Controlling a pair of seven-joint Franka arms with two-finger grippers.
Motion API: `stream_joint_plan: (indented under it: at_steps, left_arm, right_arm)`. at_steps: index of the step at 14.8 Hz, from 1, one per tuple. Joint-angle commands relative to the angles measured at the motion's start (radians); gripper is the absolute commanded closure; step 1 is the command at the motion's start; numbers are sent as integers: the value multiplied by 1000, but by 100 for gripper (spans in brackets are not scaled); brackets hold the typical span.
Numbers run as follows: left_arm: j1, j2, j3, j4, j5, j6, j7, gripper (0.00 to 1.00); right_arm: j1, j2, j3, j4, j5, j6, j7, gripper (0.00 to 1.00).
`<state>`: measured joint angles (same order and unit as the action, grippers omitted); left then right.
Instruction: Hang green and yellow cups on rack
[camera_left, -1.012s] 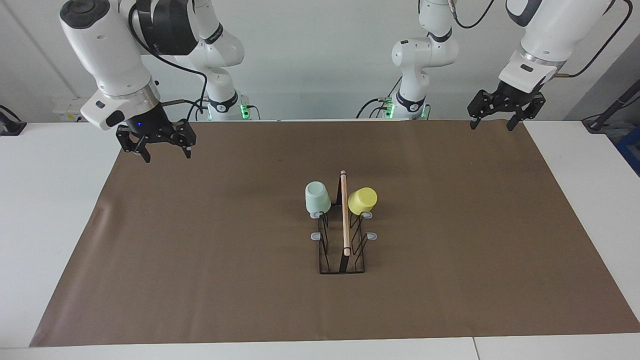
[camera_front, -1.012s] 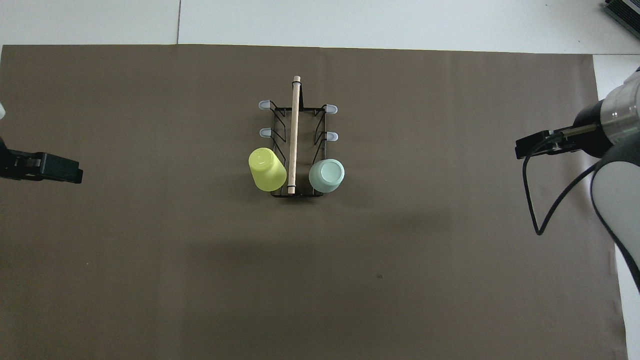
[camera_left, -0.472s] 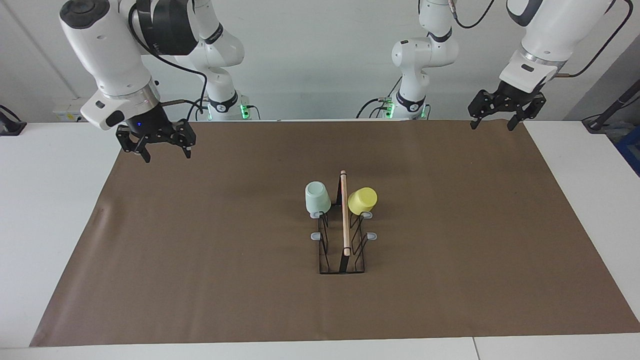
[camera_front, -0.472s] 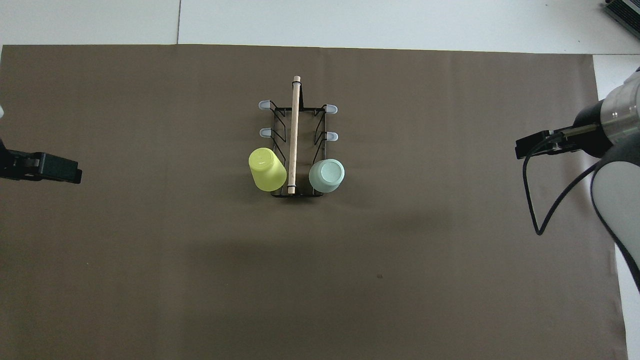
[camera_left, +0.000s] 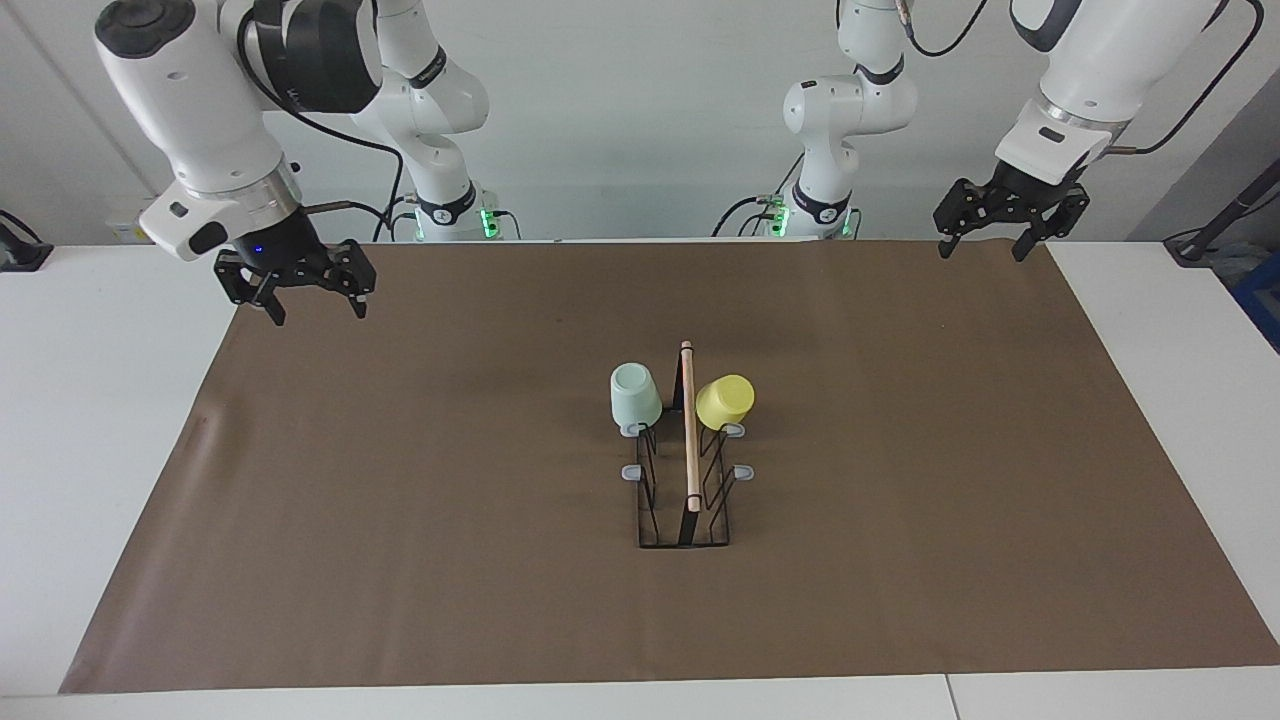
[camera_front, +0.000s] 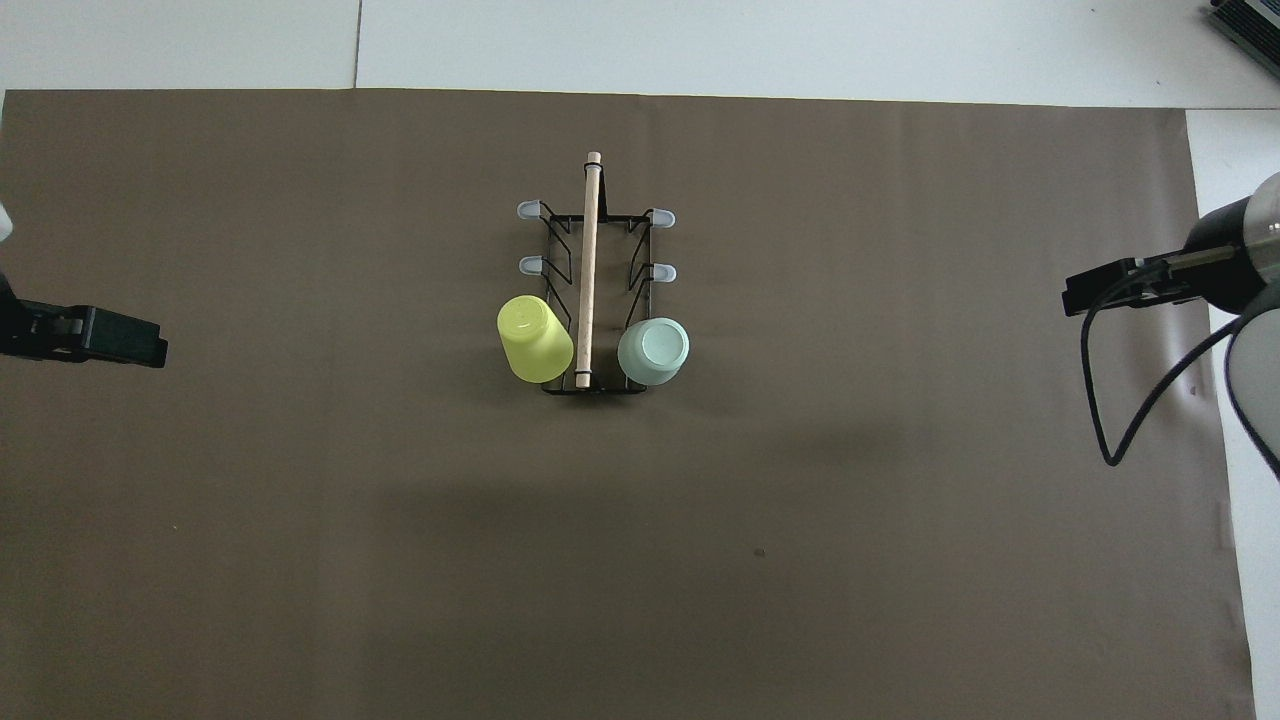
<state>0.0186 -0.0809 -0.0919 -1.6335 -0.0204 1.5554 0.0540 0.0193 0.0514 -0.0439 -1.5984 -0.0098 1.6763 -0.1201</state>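
Brown mat (camera_left: 400, 480). Green cup (camera_left: 635, 394) and yellow cup (camera_left: 726, 401) sit inverted on rack (camera_left: 684, 480), probably seated. Light, rigid, slick; grasp sidewalls. Left gripper (camera_left: 984, 240) and right gripper (camera_left: 312, 304) both open, empty, over the mat's sides.

I see the rack (camera_left: 684, 470) mid-bench (camera_left: 120, 400) on the mat (camera_left: 400, 500). Both cups sit on its prongs nearest the robots: green cup (camera_left: 635, 395) toward the right arm's end, yellow cup (camera_left: 725, 401) toward the left arm's.

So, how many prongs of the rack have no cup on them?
4: two free prongs on the yellow cup's side, two on the green cup's side, all farther from the robots than the cups.
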Motion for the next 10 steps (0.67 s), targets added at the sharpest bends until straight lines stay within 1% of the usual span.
stream_joint_plan:
  at_steps: [1, 5, 8, 10]
  left_arm:
    - [1, -33, 0, -29, -10, -5, 3, 0]
    - [-2, -33, -2, -31, -12, 0, 0, 0]
    - [-2, -33, -3, -34, -12, 2, 0, 0]
    - [-2, -33, -3, -34, -12, 3, 0, 0]
  right_arm:
    - [-10, -19, -54, 5, 33, 0, -62, 0]
    - [4, -44, -135, 5, 31, -15, -73, 0]
    - [7, -54, -139, -3, 10, -13, -69, 0]
    - [7, -87, -137, -35, 8, 17, -70, 0]
